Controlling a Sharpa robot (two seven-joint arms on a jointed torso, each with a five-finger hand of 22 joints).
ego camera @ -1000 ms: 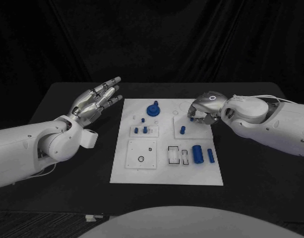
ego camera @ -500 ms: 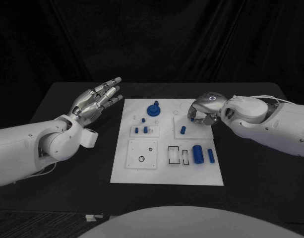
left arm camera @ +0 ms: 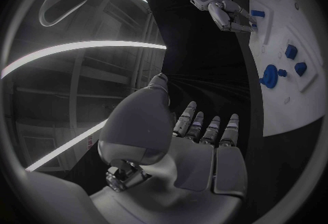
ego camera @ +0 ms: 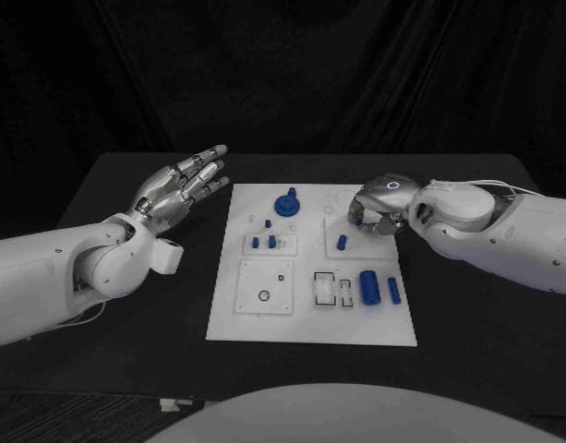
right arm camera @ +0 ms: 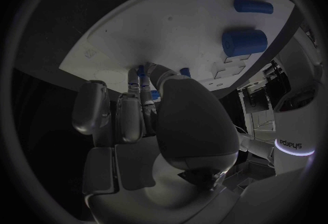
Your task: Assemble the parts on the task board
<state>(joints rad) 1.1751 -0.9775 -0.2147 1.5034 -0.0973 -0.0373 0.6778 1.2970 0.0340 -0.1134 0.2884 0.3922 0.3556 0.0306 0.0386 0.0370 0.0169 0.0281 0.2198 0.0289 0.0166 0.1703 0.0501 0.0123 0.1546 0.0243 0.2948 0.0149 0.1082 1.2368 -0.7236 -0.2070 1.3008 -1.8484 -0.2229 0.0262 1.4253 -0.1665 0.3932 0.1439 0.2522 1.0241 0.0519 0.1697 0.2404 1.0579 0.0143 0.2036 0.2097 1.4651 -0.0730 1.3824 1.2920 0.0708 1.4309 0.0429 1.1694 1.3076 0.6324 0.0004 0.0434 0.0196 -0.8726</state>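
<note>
The white rectangular task board lies flat at the centre of the black desk. Blue plastic parts stand on it: a round knobbed piece at the far left, two small pegs near the left middle, a single peg right of centre, and a thick cylinder beside a thinner cylinder at the near right.

The left hand is raised above the desk to the left of the board, palm open, fingers extended and apart, holding nothing.

The right hand sits over the far right part of the board, fingers curled downward. Whether they grip a part cannot be determined.
</note>
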